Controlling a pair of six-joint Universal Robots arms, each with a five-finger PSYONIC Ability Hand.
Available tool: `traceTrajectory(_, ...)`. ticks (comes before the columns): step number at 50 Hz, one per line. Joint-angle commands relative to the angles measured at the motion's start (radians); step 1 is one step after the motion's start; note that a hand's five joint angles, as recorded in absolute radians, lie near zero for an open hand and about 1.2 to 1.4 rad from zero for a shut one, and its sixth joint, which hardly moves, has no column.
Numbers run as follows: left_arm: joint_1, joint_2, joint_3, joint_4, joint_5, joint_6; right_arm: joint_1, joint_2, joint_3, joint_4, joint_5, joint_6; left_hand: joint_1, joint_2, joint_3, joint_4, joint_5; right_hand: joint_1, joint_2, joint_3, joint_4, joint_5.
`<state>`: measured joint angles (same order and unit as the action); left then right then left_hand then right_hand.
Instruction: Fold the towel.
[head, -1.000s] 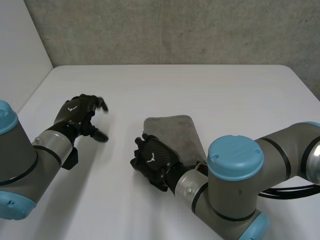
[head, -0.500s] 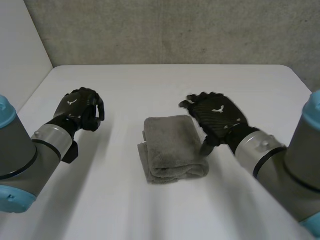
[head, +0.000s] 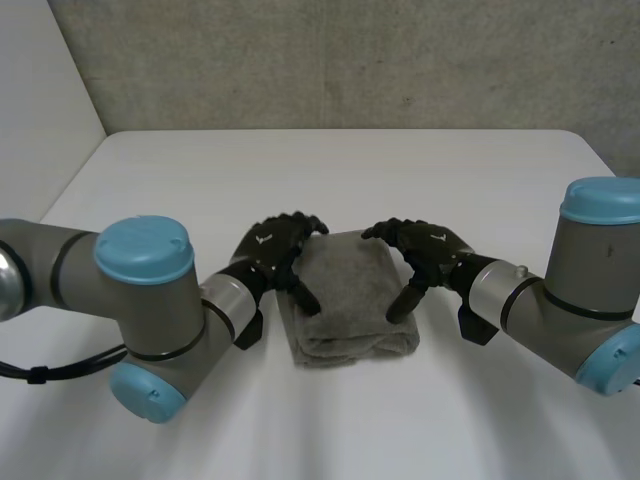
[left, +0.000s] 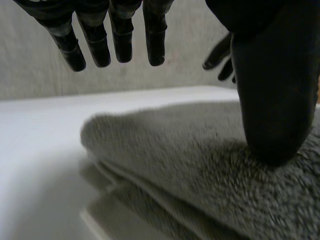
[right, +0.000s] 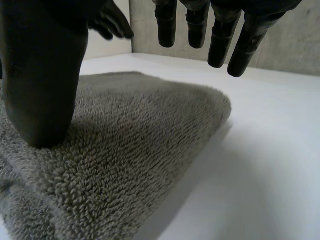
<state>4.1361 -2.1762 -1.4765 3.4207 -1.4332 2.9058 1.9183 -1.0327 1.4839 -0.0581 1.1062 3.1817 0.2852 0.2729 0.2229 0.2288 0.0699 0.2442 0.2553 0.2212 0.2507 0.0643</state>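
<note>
1. White worktop (head: 420, 170) stretches open on every side of the folded towel (head: 348, 295) at its middle.
2. On the towel's left edge: left robot hand (head: 270, 252), fingers apart, thumb pressing down.
3. On its right edge: right robot hand (head: 432, 250), same posture.

Head: high behind the arms, facing down at the table (head: 420, 170).
Left wrist: close, looking past its fingers (left: 122, 40).
Right wrist: close, past its fingers (right: 220, 45).
Shared: towel (head: 345, 290) beneath the fingertips.

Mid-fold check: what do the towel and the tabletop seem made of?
Towel: grey terry cloth, probably cotton; the right wrist view shows a looped, fuzzy, matte pile. Table: smooth, hard and white, perhaps laminate or painted board; no grain is visible, so I can't be sure.
</note>
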Motion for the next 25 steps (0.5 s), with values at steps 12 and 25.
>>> traceTrajectory(12, 0.004, -0.05, -0.03, -0.06, -0.006, 0.016, 0.022, 0.118, -0.054, 0.003, 0.027, -0.009, -0.075, -0.062, -0.048, -0.054, -0.034, -0.07, -0.081, -0.047, -0.076, -0.064)
traceTrajectory(25, 0.01, -0.03, -0.03, -0.064, -0.01, 0.056, 0.044, 0.108, -0.051, 0.007, 0.044, -0.025, -0.075, -0.062, -0.048, -0.054, -0.034, -0.07, -0.081, -0.047, -0.076, -0.064)
